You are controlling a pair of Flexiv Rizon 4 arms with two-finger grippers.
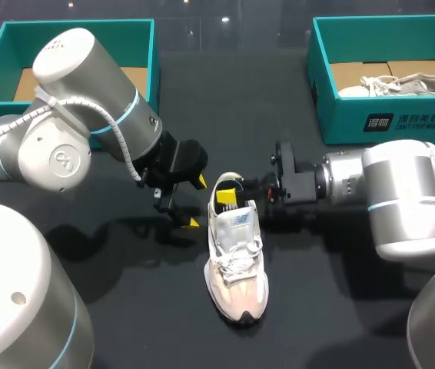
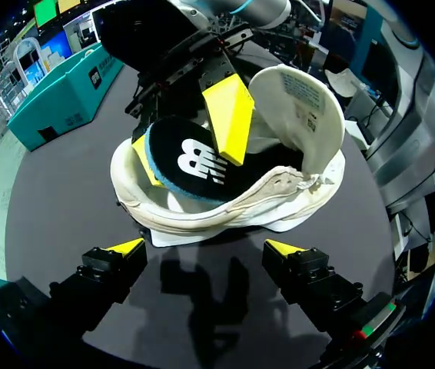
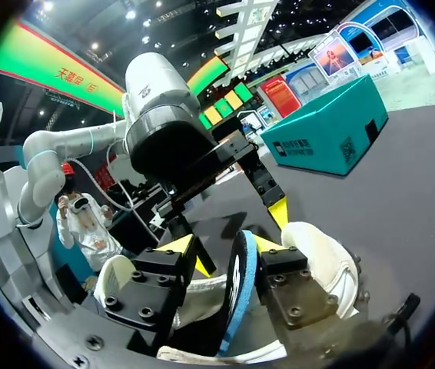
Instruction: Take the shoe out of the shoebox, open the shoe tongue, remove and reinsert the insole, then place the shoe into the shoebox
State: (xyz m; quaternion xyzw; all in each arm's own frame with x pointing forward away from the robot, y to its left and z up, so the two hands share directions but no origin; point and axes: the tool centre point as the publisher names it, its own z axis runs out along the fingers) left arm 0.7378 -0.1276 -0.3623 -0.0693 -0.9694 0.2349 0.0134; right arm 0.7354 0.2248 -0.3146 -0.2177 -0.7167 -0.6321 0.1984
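On the dark table [image 1: 141,307], right fingers [image 3: 294,288] are closing around the insole [image 2: 190,165] inside the shoe [image 1: 237,269], left fingers [image 2: 125,247] spread apart.

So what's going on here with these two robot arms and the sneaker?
The sneaker lies on the table between the two arms. The right gripper is closing around the dark insole, which stands partly out of the heel opening. The left gripper hangs open just beside the heel, touching nothing. A second sneaker lies in the teal box at the right.
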